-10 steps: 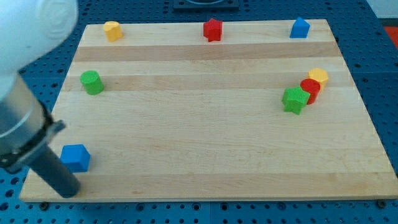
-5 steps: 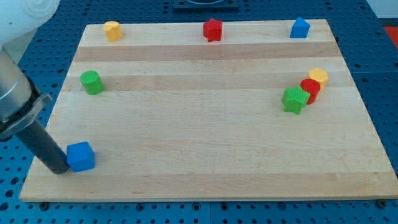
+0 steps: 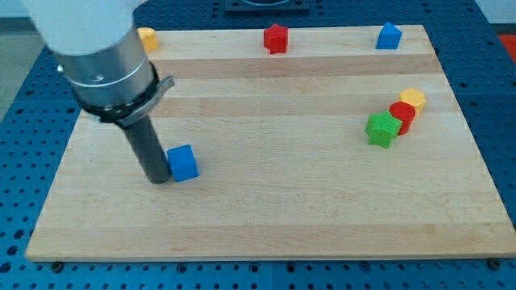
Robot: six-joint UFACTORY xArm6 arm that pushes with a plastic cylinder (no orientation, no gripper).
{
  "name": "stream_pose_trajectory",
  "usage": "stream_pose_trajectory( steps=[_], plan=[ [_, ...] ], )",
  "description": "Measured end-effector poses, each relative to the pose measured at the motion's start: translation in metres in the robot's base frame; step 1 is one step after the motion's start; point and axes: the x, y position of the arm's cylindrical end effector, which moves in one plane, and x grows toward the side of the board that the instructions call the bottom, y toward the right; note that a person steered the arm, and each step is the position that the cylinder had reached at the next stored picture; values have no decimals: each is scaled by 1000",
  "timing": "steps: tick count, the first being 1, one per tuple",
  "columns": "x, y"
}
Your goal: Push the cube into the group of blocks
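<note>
Resting upright — blue cube [image 3: 183, 163], touching my tip [image 3: 158, 178].

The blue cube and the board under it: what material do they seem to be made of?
The blue cube looks like matte plastic: even, saturated colour with no grain or gloss. The board looks like pale wood with a smooth, low-sheen finish: lengthwise grain and joined planks of differing tone show.

Red star [image 3: 276, 38], blue house-shaped block [image 3: 389, 35], a yellow block [image 3: 147, 38], partly hidden.

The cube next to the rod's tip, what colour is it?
Blue: the blue cube sits just right of my tip in the camera view.
</note>
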Motion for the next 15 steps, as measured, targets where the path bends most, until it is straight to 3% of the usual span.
stream_pose_trajectory(
  steps=[4,6,10,15],
  plan=[
    [-69,88],
    [-74,156],
    [-138,182],
    [-146,294]
  ],
)
